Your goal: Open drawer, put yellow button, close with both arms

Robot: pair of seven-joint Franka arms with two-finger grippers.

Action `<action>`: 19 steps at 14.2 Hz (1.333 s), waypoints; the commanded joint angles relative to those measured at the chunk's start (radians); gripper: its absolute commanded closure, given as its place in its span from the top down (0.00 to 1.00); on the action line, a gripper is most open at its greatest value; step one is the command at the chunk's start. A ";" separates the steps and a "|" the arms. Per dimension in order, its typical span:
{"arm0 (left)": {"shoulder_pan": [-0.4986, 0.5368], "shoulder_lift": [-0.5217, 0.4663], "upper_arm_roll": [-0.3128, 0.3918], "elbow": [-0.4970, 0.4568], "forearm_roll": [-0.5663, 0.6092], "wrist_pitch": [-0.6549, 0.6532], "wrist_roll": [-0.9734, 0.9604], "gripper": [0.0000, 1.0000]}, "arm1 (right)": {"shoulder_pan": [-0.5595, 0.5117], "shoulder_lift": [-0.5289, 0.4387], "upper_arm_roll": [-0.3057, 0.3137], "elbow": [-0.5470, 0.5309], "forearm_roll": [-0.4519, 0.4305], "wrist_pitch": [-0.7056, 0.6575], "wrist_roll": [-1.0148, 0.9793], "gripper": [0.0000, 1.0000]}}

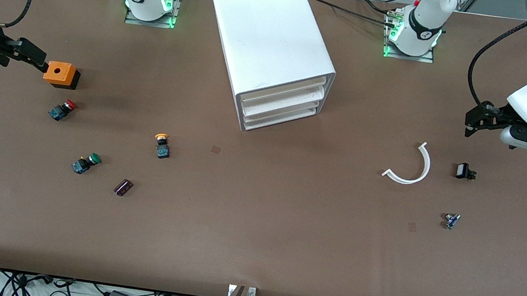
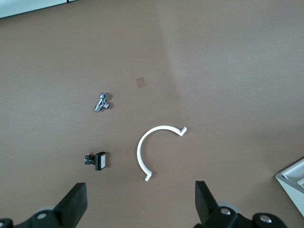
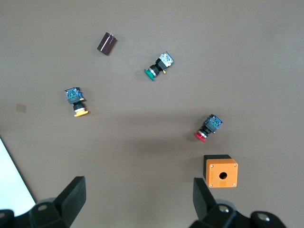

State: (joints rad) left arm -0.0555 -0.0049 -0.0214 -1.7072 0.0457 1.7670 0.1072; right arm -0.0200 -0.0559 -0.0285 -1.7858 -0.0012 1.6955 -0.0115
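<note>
A: Fingers first — how do they stand?

B: Left gripper (image 2: pixel 137 206): fingers (image 2: pixel 76 202) spread wide, holding nothing; it hangs over the table (image 1: pixel 253 236) at the left arm's end, above a small black-and-white switch (image 1: pixel 464 171). Right gripper (image 3: pixel 135 204): fingers (image 3: pixel 73 197) likewise spread wide and empty; it hangs at the right arm's end, just beside an orange box (image 1: pixel 60 73) with a round hole in its top.

A: And the yellow button?

B: Yellow button (image 1: pixel 161 145): a yellow-orange mushroom cap on a black neck and a black-and-blue body; it lies on its side on the bare table, cap pointing away from the front camera; it sits between the cabinet (image 1: pixel 271 49) and the other push-buttons, apart from all of them.

A: The drawer?

B: Drawer (image 1: pixel 282 89): uppermost of three shallow white trays in the white cabinet, shut flush with the two below.

A: Remaining items?

B: Red button (image 1: pixel 62 109) near the orange box; green button (image 1: pixel 85 163) nearer the front camera; dark cylinder (image 1: pixel 123 187) beside it; white curved strip (image 1: pixel 412 167) and a small metal part (image 1: pixel 451 220) toward the left arm's end.
</note>
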 commanded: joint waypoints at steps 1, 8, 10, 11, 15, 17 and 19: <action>-0.001 -0.001 0.001 0.018 -0.017 -0.021 0.006 1.00 | -0.005 -0.007 0.001 -0.010 0.010 0.003 -0.015 1.00; -0.003 0.000 0.001 0.027 -0.017 -0.053 0.000 1.00 | -0.005 -0.007 0.001 -0.010 0.010 0.003 -0.016 1.00; -0.001 0.000 0.001 0.030 -0.017 -0.055 0.008 1.00 | -0.005 -0.009 0.001 -0.009 0.010 0.003 -0.018 1.00; -0.001 0.002 0.001 0.032 -0.017 -0.058 0.009 1.00 | -0.005 -0.009 -0.002 -0.009 0.010 0.003 -0.027 1.00; -0.017 0.000 -0.020 0.037 -0.018 -0.086 -0.001 1.00 | -0.008 -0.007 -0.005 -0.007 0.010 0.003 -0.036 1.00; -0.024 0.022 -0.031 0.064 -0.020 -0.083 -0.003 1.00 | -0.008 -0.007 -0.005 -0.007 0.010 0.003 -0.038 1.00; -0.024 0.037 -0.034 0.089 -0.068 -0.086 -0.001 1.00 | -0.008 -0.007 -0.007 -0.007 0.012 0.003 -0.038 1.00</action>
State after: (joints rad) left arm -0.0823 -0.0005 -0.0517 -1.6765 0.0221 1.7078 0.1051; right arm -0.0221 -0.0559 -0.0335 -1.7858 -0.0012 1.6955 -0.0227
